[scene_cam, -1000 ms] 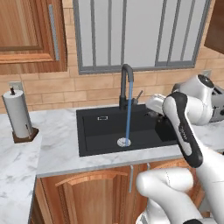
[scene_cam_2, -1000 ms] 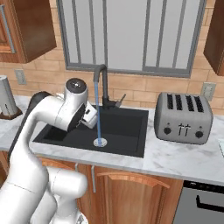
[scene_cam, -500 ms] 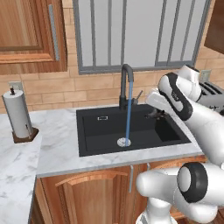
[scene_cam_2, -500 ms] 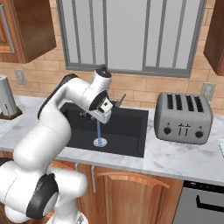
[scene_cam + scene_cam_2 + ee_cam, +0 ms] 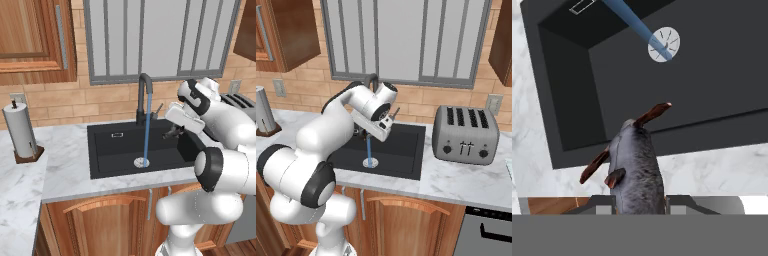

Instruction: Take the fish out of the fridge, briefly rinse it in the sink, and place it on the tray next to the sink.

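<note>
The gripper [image 5: 173,131] now hangs over the right half of the sink [image 5: 115,155] in the left base view, with the faucet [image 5: 144,97] and its water stream to its left. From the right base view, the gripper [image 5: 387,120] sits beside the faucet, toaster [image 5: 465,134] well off right. Hand view: fingers pinch the fish [image 5: 634,167], drain [image 5: 663,44] ahead.

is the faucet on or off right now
On. A blue stream of water runs from the faucet spout down to the round drain in the black sink.
</note>
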Controlling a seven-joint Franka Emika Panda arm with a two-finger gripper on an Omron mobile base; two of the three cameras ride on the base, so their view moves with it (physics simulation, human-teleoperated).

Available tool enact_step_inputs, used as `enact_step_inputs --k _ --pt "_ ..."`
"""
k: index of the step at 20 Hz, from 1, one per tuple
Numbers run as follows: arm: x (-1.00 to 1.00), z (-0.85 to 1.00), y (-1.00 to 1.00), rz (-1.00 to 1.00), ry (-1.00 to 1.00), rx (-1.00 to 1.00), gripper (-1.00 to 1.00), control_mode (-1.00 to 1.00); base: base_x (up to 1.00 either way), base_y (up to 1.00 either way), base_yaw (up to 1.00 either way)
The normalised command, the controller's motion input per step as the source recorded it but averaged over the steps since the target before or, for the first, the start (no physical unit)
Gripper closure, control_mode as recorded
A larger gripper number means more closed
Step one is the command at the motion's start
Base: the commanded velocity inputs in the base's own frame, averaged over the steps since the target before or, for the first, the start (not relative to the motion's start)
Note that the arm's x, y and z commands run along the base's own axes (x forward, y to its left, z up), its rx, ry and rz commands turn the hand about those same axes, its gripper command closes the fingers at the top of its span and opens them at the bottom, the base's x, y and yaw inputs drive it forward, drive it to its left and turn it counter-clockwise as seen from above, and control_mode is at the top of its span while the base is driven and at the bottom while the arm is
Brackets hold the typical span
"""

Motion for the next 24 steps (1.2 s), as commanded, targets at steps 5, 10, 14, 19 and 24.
enact_step_inputs --k 5,10,14,19,24 --pt "0.00 0.00 -0.04 0.04 -0.13 0.22 1.00 -1.00 0.00 0.00 0.00" --pt "0.10 0.00 0.00 0.04 -0.07 0.15 1.00 -1.00 0.00 0.00 0.00" --pt "0.34 -0.05 0.00 0.02 0.00 0.10 1.00 -1.00 0.00 0.00 0.00" --pt "0.59 -0.08 0.00 0.01 0.00 0.11 1.00 -1.00 0.00 0.00 0.00" --pt "0.70 -0.01 0.03 0.00 0.00 0.08 1.00 -1.00 0.00 0.00 0.00"
